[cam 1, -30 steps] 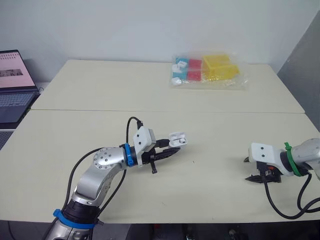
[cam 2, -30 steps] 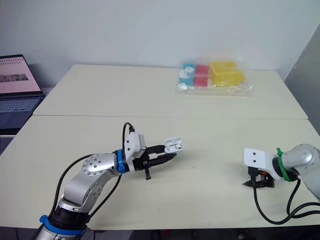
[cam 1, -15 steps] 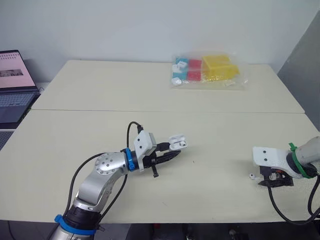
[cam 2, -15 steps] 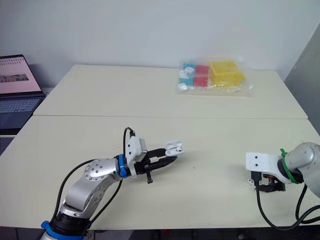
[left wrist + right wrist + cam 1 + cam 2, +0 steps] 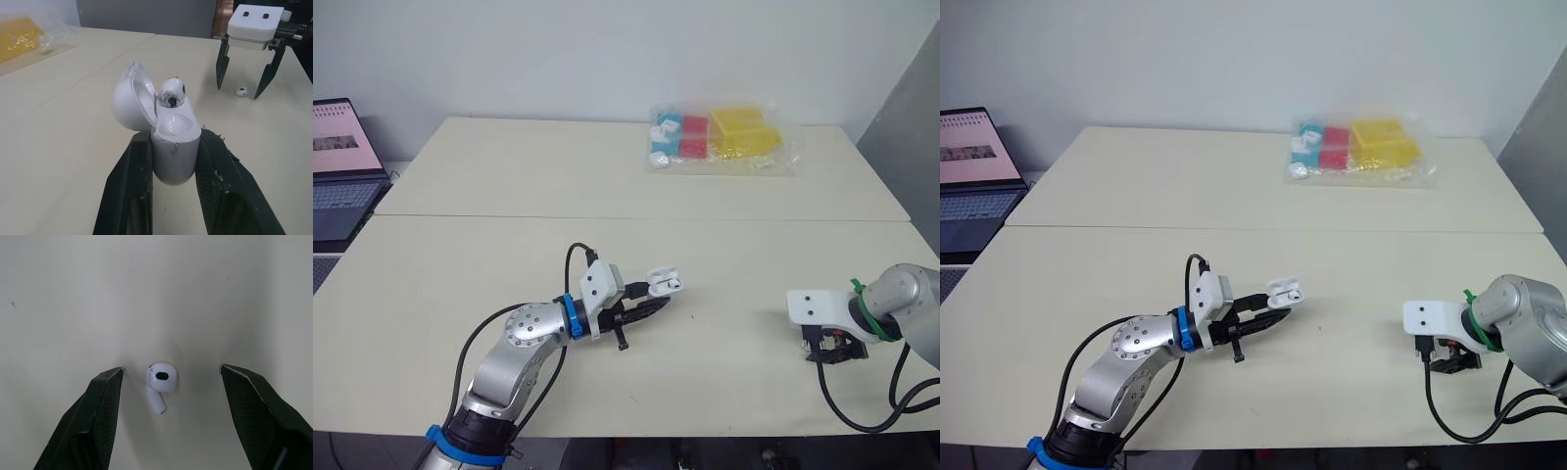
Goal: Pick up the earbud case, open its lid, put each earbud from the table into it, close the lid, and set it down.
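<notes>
Left wrist view: my left gripper (image 5: 174,137) clamped on white earbud case (image 5: 174,152) above table (image 5: 58,122) — glossy, scuffed, lid (image 5: 128,98) hinged open, one earbud (image 5: 171,92) seated, mouth facing up. My right gripper (image 5: 171,368) spread wide astride second earbud (image 5: 160,382) lying flat — stem seemingly pointing back toward wrist.
</notes>
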`<state>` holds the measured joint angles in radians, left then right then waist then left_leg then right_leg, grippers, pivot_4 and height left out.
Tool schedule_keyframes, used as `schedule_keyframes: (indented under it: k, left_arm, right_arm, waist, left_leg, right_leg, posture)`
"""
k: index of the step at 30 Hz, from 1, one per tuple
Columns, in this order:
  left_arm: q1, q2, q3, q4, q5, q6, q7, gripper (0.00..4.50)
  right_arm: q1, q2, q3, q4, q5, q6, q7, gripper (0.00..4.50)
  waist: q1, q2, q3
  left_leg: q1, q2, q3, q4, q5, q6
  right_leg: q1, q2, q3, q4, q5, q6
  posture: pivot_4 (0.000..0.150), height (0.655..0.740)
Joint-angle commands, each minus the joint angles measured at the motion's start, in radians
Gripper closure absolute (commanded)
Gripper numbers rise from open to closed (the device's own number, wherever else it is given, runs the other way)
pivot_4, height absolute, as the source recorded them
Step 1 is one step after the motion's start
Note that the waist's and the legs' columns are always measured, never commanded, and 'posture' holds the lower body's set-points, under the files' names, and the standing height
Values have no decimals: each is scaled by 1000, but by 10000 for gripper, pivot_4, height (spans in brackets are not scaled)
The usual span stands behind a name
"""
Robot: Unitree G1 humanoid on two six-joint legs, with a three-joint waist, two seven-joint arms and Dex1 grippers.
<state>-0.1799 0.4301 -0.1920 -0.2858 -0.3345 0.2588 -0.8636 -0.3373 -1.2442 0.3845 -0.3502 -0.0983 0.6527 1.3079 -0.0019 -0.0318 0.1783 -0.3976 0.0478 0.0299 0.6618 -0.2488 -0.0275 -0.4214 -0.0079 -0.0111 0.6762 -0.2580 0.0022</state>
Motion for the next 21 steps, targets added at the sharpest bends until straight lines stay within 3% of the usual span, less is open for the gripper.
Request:
schedule_keyframes:
  k: [1, 7, 10, 15, 21]
  left_arm:
    - [-1, -8, -9, -46, -5, -15, 3, 37026]
    - [-1, -11, -9, -44, -4, -14, 5, 37026]
    - [-3, -12, -9, -42, -3, -13, 6, 37026]
    - [-4, -12, -10, -40, -4, -10, 5, 37026]
    - [-10, -16, -12, -29, 1, -14, 5, 37026]
  right_arm:
    - [-17, -8, -10, -2, -17, -9, 18, 12303]
    - [-21, 6, -5, 2, -26, -10, 26, 12303]
    - [-21, 14, -3, 3, -30, -8, 29, 21252]
    - [-21, 17, -3, 2, -34, -8, 37, 40170]
    - [-23, 13, -14, 4, -32, -17, 52, 41138]
  waist:
    - [0, 0, 0]
    - [0, 0, 0]
    - [0, 0, 0]
    - [0, 0, 0]
    - [0, 0, 0]
  left_leg:
    - [0, 0, 0, 0, 0, 0]
    - [0, 0, 0, 0, 0, 0]
    - [0, 0, 0, 0, 0, 0]
    - [0, 0, 0, 0, 0, 0]
    - [0, 0, 0, 0, 0, 0]
  right_leg:
    - [0, 0, 0, 0, 0, 0]
    - [0, 0, 0, 0, 0, 0]
    - [0, 0, 0, 1, 0, 0]
    - [0, 0, 0, 1, 0, 0]
    - [0, 0, 0, 1, 0, 0]
  posture:
    - [1500, 7378]
    - [1500, 7378]
    - [1500, 7378]
    - [1500, 7378]
    - [1500, 7378]
